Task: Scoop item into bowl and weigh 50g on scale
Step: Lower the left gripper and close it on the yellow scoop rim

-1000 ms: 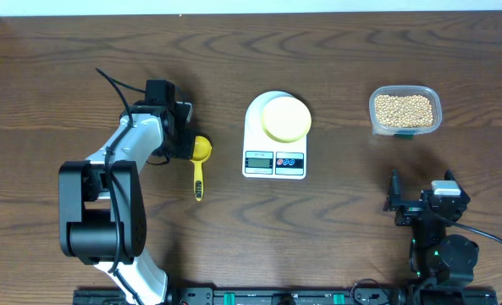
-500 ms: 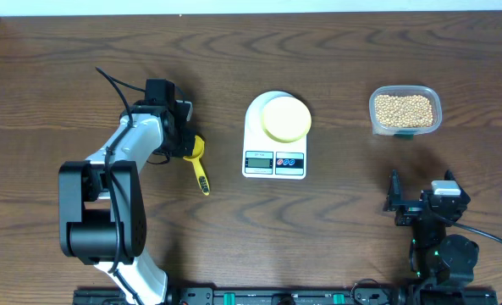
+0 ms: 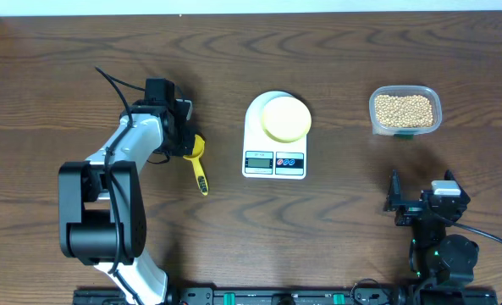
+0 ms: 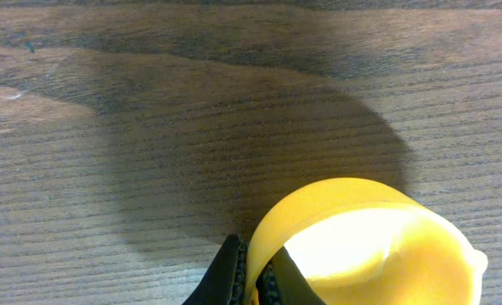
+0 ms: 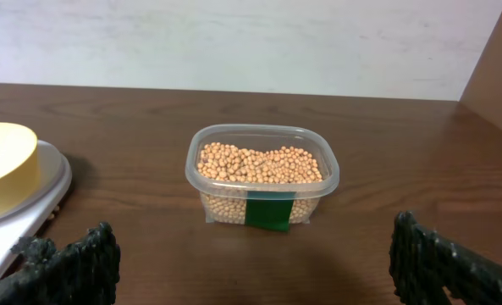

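While the left hand (image 3: 185, 141) is parked over on the left half of the desk (image 3: 335, 220), it's clamped tight on the rim of the yellow scoop (image 3: 199, 163). In the left wrist view you can see the dark fingertips (image 4: 234, 275) pinching the wall of the scoop's cup (image 4: 361, 241) just above the wood. From overhead, the scoop's handle angles away from that hand toward the front edge of the desk. The beans (image 3: 405, 107) are nowhere near that hand: they're all sitting in the clear plastic container (image 3: 376, 119) at the back right, well apart from it. The white scale (image 3: 274, 161) stands between the two. The pale-yellow bowl (image 3: 285, 119) sits on the scale's round platform, a bit to the right of the scoop and not touching it. The right hand (image 3: 420, 203) is down near the front right corner, jaws spread wide with nothing in them. In its wrist view the container of beans (image 5: 262, 165) is straight ahead of the hand (image 5: 255, 271) with a gap of bare desk between them, and the bowl (image 5: 5, 161) and scale (image 5: 39, 199) peek in at the left edge.
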Controlling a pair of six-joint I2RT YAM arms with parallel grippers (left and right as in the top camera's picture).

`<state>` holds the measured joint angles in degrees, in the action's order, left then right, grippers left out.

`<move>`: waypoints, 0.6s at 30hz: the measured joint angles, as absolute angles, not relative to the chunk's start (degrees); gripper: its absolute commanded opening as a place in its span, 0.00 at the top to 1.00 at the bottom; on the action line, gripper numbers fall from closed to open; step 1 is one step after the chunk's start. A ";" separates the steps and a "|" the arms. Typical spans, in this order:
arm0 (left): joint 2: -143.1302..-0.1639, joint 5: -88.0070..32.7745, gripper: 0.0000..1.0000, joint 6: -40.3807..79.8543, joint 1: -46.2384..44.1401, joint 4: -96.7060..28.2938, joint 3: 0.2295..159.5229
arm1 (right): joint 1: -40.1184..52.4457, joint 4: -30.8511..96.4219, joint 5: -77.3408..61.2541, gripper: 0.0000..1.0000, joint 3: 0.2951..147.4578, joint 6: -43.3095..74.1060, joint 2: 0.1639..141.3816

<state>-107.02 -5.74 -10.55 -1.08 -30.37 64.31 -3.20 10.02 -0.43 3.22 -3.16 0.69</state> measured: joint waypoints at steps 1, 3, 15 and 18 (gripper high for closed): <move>-106.87 -5.74 0.92 -10.52 -1.08 -30.35 64.31 | -3.20 10.02 -0.43 0.01 3.22 -3.16 0.69; -106.21 -5.72 0.92 -10.55 -1.08 -30.35 64.31 | -3.20 10.02 -0.43 0.01 3.22 -3.16 0.69; -102.50 -5.72 0.92 -10.55 -1.08 -30.33 64.31 | -3.22 10.02 -0.43 0.01 3.22 -3.16 0.69; -101.32 -5.74 0.92 -10.55 -1.08 -30.33 64.31 | -3.20 10.02 -0.43 0.01 3.22 -3.16 0.69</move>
<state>-101.32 -5.74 -10.55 -1.08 -30.33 64.31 -3.20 10.02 -0.43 3.22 -3.16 0.69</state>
